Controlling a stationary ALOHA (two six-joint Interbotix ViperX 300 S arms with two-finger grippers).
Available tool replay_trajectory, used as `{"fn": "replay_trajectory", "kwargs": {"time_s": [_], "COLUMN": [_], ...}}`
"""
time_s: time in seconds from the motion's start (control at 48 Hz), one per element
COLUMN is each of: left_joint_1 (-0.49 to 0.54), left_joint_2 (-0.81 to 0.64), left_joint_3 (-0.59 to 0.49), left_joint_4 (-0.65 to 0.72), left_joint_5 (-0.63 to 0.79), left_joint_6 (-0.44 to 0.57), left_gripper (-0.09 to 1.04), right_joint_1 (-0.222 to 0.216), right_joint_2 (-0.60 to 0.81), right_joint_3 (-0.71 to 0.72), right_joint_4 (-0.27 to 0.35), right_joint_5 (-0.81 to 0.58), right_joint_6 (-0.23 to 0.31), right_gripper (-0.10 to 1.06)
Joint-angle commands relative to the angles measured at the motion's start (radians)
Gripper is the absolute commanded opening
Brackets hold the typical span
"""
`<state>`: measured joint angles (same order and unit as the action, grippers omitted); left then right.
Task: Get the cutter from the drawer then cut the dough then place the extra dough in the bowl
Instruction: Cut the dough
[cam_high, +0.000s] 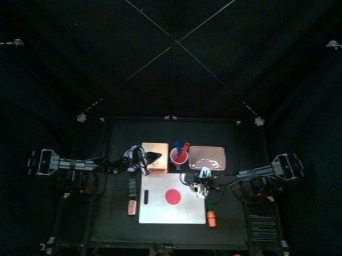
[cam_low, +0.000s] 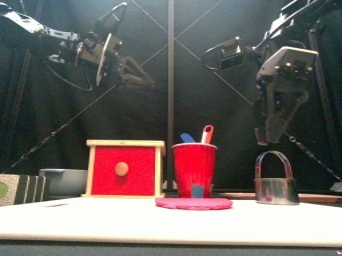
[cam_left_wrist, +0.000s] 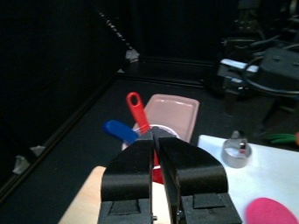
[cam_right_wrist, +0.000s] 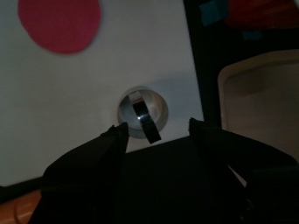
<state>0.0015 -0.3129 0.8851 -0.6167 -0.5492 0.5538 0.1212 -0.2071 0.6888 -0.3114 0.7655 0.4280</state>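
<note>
The cutter (cam_right_wrist: 143, 112) stands upright directly below the right gripper (cam_right_wrist: 158, 129) — jaws spread, holding nothing. The left gripper (cam_left_wrist: 158, 147), closed, hangs well apart.

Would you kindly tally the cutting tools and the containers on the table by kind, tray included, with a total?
Toy knives: 2, the blue knife and the red knife
Metal cutter: 1
Red cup: 1
Blue-grey bowl: 1
Wooden box: 1
Pink tray: 1
Total: 7
</note>
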Motion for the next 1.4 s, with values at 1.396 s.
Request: {"fn": "replay_trajectory", "kwargs": {"time_s": [1.396], "left_joint_1": [-0.021], "left_joint_2": [-0.103], "left_joint_3": [0.202], "left_joint_4": [-0.043], "left_joint_5": [-0.078], "left_joint_6": [-0.084], "left_gripper": [0.44], "right_joint_1": [0.046], "right_joint_2": [0.459], "right_joint_3": [-0.623], "right_joint_4": [0.126], "right_joint_5": [0.186], "right_joint_6": [-0.129], "right_gripper": [0.50]}}
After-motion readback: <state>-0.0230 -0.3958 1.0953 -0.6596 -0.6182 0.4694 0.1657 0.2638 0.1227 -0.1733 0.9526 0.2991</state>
